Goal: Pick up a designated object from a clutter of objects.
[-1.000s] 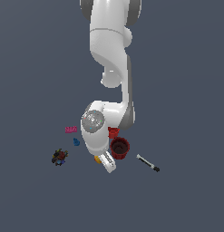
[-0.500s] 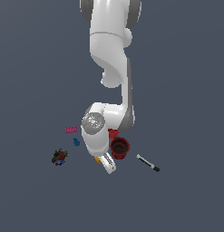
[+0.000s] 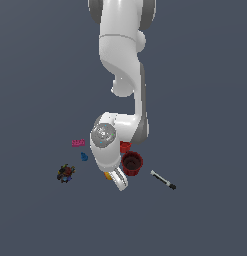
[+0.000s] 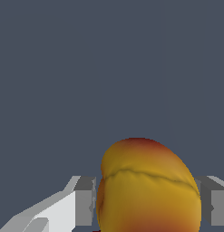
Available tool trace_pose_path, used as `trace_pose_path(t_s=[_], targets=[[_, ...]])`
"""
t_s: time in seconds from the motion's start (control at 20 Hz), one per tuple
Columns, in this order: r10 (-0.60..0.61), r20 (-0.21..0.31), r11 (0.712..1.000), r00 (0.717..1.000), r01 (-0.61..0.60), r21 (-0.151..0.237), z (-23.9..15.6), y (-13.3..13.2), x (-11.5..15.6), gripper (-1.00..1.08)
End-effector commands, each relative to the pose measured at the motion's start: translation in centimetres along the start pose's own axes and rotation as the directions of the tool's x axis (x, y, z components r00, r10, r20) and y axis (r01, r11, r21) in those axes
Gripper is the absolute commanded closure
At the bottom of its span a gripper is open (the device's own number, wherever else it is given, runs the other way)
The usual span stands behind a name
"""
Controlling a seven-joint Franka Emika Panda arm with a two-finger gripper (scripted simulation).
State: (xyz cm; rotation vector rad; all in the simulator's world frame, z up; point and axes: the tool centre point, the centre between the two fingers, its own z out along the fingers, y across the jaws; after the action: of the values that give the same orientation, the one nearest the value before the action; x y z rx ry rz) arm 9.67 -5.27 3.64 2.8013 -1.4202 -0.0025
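Note:
The yellow-orange ball (image 4: pixel 147 186) with a red blush fills the space between my two grey fingers (image 4: pixel 85 199) in the wrist view. Both fingers touch its sides. In the exterior view only a sliver of the ball (image 3: pixel 108 175) shows, under the white hand. My gripper (image 3: pixel 116 180) is low over the floor, shut on the ball, just to the exterior view's left of the dark red cup (image 3: pixel 131 163).
The bright red cup (image 3: pixel 125 146) sits behind the dark red cup, partly hidden by the arm. The pink brick (image 3: pixel 78 143), tiny blue piece (image 3: pixel 84 157) and dark multicoloured lump (image 3: pixel 66 173) lie at the exterior view's left. The black-and-white marker (image 3: pixel 163 180) lies at the right.
The hand has sunk very slightly; otherwise the arm and the objects stay where they were.

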Motion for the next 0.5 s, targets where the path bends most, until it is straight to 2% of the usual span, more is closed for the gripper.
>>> trace_pose_path(t_s=[0.0,0.45], targets=[[-0.001,-0.001,1.000,1.000,0.001,0.001,-0.5,0.0,-0.3,1.08],[-0.001,-0.001,1.000,1.000,0.001,0.002,-3.9,0.3,-3.6,1.08]])
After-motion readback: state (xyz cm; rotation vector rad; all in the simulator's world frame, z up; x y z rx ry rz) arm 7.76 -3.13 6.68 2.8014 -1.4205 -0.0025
